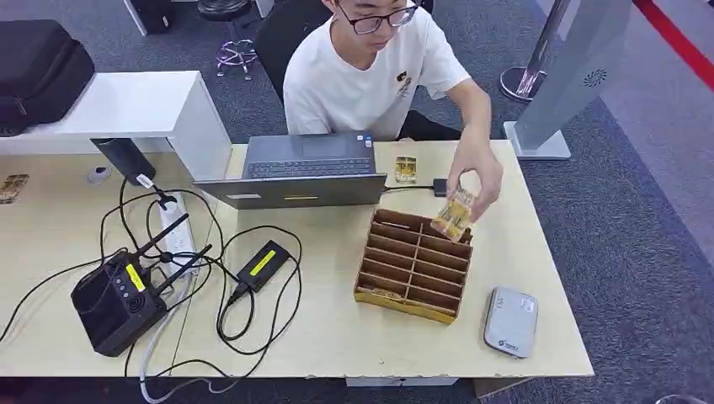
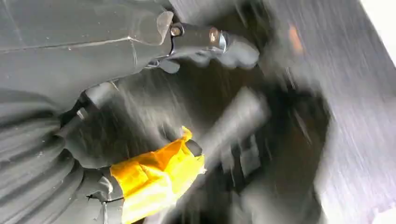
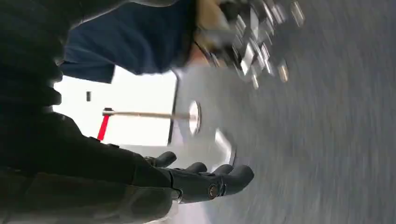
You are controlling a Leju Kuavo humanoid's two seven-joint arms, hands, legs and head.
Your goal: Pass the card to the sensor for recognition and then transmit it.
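A person seated across the table holds a gold-patterned card [image 1: 455,215] over the far right corner of a wooden slotted rack [image 1: 412,265]. A second card [image 1: 406,169] lies flat beside the laptop. A small grey-white sensor box [image 1: 511,321] sits at the near right of the table. My left hand [image 2: 140,107] hangs over blurred grey floor in the left wrist view, fingers apart, with nothing in it. My right hand [image 3: 196,179] also hangs low in the right wrist view, its dark fingers [image 3: 233,176] stretched out and holding nothing.
An open laptop [image 1: 303,168] stands mid-table. A black box with antennas [image 1: 118,303], a power strip [image 1: 175,231], a power adapter [image 1: 263,264] and looping cables cover the left half. Another card [image 1: 13,187] lies at the far left edge. A grey kiosk [image 1: 572,76] stands to the right.
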